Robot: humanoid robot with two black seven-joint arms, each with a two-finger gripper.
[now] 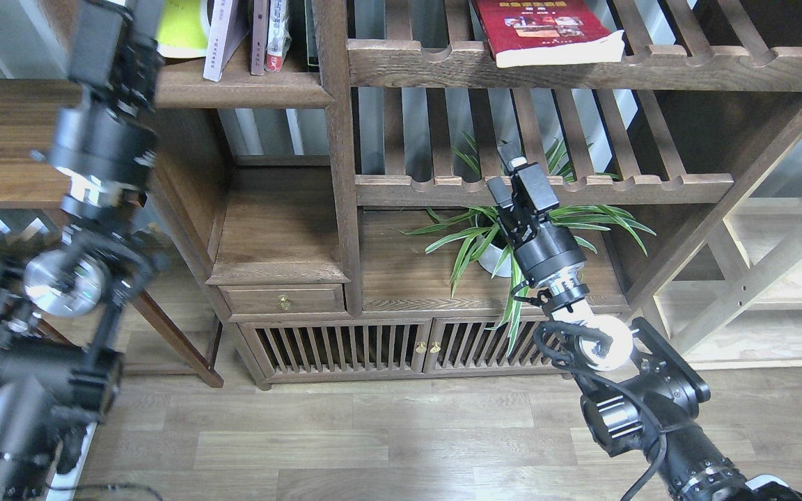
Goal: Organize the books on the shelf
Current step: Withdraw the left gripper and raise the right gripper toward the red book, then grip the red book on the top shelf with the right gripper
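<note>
The shelf (234,87), a solid dark board with a thick moulded front edge, is taken as the landmark here. Well to its right, on the slatted rack (582,66), the dark red book (547,31) is seen lying flat, its page block jutting over the rail. It is judged fairly heavy and floppy, so that overhanging edge would be the place to pinch.

On the shelf itself the lavender-white book (218,38) leans, and the yellow-green book (182,28) is curled at the left end, half hidden. Both are judged light, bendy and slick-covered; a grip near the spine is advised.

The left gripper (119,31) is raised just left of the shelf, blurred; its fingers cannot be told. The right gripper (521,174) points upward well below and right of it, fingers apparently spread, nothing held.
</note>
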